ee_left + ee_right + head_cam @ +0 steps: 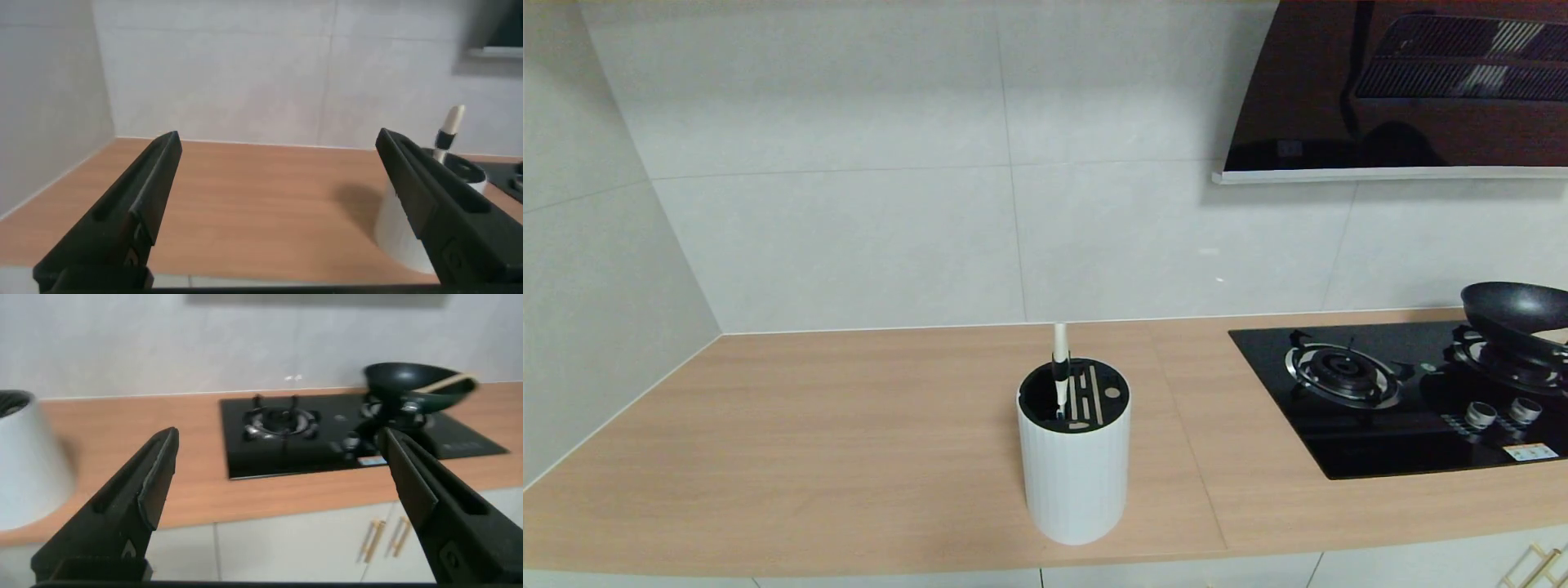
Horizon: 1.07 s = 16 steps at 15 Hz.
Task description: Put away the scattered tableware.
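Nearest, the left end effector [278,145] and right end effector [278,441] both gape wide, holding nothing. On the desk [849,425] a white holder [1074,469] stands near the front edge (one cream-handled utensil [1059,347] upright inside), stove [1388,408] well to its right.

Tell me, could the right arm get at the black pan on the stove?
Probably yes. The right gripper is open and faces the stove, and nothing stands between it and the black pan, though whether the arm stretches that far is unclear.
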{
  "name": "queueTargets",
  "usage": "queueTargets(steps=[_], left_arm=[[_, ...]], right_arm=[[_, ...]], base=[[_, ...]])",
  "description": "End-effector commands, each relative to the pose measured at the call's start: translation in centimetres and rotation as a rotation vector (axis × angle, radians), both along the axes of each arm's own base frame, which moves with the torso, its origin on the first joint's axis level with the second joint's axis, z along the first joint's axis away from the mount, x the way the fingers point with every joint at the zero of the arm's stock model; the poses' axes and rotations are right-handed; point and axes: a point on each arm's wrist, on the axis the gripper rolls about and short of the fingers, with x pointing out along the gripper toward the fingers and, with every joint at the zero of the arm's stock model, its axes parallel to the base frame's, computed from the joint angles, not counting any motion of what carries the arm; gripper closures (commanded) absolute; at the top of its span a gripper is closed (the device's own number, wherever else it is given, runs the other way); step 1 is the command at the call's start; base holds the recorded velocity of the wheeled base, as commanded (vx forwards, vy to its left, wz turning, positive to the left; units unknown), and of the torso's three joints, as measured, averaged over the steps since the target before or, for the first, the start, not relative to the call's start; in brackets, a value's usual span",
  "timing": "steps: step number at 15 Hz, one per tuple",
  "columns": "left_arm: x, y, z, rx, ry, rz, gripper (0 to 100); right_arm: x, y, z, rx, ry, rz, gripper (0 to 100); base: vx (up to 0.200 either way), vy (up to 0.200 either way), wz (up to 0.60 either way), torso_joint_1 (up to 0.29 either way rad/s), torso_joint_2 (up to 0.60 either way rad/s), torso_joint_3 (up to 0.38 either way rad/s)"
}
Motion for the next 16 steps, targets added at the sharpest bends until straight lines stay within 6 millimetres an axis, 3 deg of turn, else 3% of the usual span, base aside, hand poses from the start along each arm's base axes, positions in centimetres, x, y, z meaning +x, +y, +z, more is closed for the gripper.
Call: queueTargets(steps=[1,2,5,6,10,16], left_arm=[[1.1,0.0,-3.4,-0.003,0.096,0.048,0],[1.9,0.0,-5.2,0.010,0.150,0.049,0],[2.5,-0.3,-6.7,0.074,0.196,-0.104,0],[2.5,-0.4,-7.0,0.094,0.218,-0.137,0],[2.5,-0.4,-6.9,0.094,0.214,-0.137,0],[2.5,-0.4,-6.9,0.043,0.207,-0.142,0]], right_arm=[[0.9,0.0,-1.9,0.004,0.016,-0.003,0],[1.7,0.0,-3.0,0.003,-0.018,0.011,0],[2.5,0.3,-4.7,0.023,0.001,0.143,0],[2.5,0.4,-5.4,0.032,0.070,0.154,0],[2.5,0.6,-5.4,0.006,0.071,0.262,0],[2.6,0.5,-5.9,-0.003,0.118,0.232,0]], base=[[0.000,0.000,0.00,0.000,0.00,0.000],[0.000,0.000,0.00,0.000,0.00,0.000],[0.000,0.000,0.00,0.000,0.00,0.000],[0.000,0.000,0.00,0.000,0.00,0.000],[0.000,0.000,0.00,0.000,0.00,0.000],[0.000,0.000,0.00,0.000,0.00,0.000]])
